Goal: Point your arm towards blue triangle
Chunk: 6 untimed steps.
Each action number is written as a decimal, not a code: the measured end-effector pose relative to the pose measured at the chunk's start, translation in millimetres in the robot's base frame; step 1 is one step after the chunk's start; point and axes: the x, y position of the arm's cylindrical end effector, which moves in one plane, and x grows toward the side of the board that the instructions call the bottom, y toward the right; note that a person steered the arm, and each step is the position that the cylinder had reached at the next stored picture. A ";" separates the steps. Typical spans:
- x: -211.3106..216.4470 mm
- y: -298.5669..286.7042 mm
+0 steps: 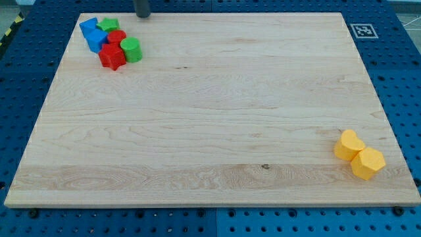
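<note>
The blue triangle [87, 26] lies at the top left of the wooden board [210, 112], touching a blue block [97, 40] just below it. My tip [143, 14] shows as a dark rod end at the board's top edge, to the right of this cluster and apart from it. Next to the blue pieces are a green block [108, 25], a red round block [117, 37], a red star-like block [112, 56] and a green cylinder [131, 50].
Two yellow blocks sit at the lower right near the board's edge: a rounded one [348, 145] and a hexagon [367, 163], touching. A black-and-white marker tag [363, 30] is at the top right corner. Blue pegboard surrounds the board.
</note>
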 end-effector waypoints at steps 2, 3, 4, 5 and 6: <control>1.4 -13.5; 0.6 -21.9; 0.8 -44.8; 0.8 -64.4; 0.7 -108.3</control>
